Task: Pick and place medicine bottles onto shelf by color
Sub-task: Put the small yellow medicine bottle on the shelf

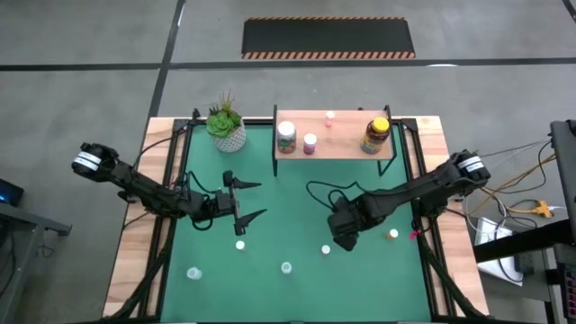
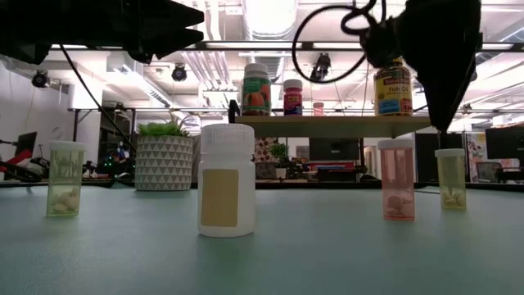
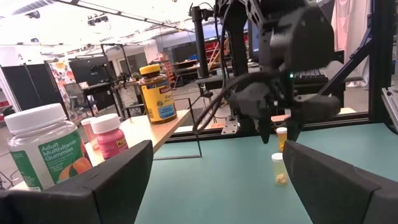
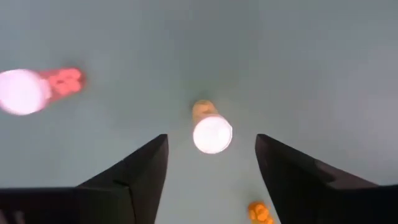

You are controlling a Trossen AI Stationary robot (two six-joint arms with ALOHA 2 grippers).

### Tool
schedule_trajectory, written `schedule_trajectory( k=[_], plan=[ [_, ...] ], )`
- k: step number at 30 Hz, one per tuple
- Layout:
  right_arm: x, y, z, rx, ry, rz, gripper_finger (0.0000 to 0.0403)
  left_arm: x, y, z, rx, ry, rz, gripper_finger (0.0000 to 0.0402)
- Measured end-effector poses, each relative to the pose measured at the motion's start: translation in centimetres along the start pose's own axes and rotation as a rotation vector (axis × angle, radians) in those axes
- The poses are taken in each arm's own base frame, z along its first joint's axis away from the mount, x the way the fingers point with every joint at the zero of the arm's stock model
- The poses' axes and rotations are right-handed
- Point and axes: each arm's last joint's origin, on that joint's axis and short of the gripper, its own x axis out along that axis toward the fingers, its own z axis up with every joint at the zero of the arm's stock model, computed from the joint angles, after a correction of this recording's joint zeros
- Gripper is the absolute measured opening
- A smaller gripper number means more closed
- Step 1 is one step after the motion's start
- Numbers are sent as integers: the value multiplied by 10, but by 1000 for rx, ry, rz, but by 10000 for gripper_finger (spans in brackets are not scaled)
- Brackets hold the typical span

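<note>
My right gripper is open and points down over a small yellow bottle with a white cap, which stands upright on the green mat below and between the fingers, untouched; it also shows in the low view. A pink bottle and an orange bottle stand near it. My left gripper is open and empty above the mat's left middle. The wooden shelf at the far edge carries a gummies bottle, a pink bottle, a small pink one and the amber jar.
A white bottle, a yellow-green bottle and another small bottle stand on the near half of the mat. A potted plant stands at the far left, beside the shelf. Cables trail over the mat behind my right gripper.
</note>
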Motion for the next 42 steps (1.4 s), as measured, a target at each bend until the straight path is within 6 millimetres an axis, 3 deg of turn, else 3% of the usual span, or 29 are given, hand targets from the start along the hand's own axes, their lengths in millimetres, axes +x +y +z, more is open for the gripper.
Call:
schedule_trajectory(
  k=[5, 13, 24, 30, 42],
  plan=[
    [16, 9, -3, -31, 33, -45, 242, 0, 0, 0, 0, 0, 0, 341],
    [38, 18, -2, -59, 79, -113, 218, 0, 0, 0, 0, 0, 0, 341],
    [42, 19, -2, -70, 84, -119, 134, 0, 0, 0, 0, 0, 0, 341],
    [28, 17, -3, -78, 66, -72, 96, -1, 1, 2, 17, -8, 2, 341],
    [-41, 31, 14, -121, -41, 177, 110, -3, 7, 23, 139, -110, 40, 341]
  ],
)
